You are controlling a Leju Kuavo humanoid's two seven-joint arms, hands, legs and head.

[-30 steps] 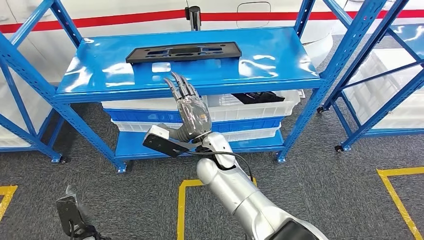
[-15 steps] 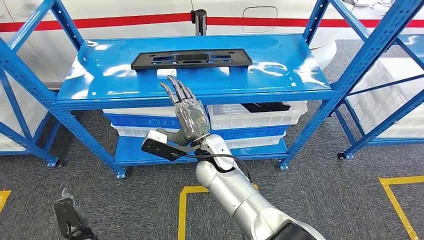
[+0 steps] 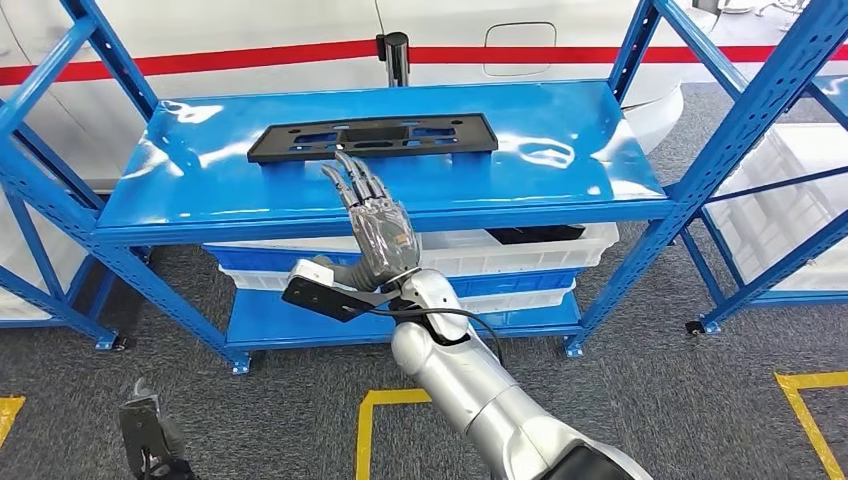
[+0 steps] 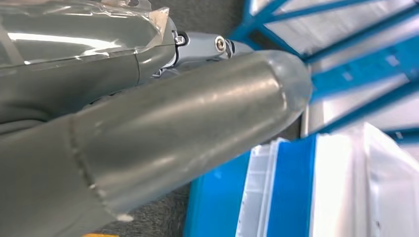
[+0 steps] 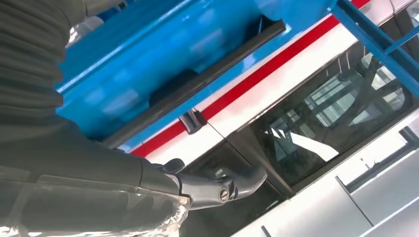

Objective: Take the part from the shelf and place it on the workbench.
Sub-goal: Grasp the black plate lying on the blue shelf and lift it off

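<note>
Plainly empty, the right hand (image 3: 380, 225) spreads its dark fingers (image 3: 352, 175) just short of the long flat black plastic part (image 3: 372, 137) lying on the glossy blue metal shelf (image 3: 560, 150). Judging by this, the reach is under way, and next the hand must close over the part's near edge. Low at the robot's side, the left hand (image 3: 145, 430) hangs, its grip unclear.

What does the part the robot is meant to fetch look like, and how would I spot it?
Find the blue metal shelf unit in front of the robot, and look at its top shelf. Lying flat there, just beyond the raised right hand, is the black part, a long flat plate with cut-out openings. It is the one thing on that shelf; the white bins sit on the level below.
</note>
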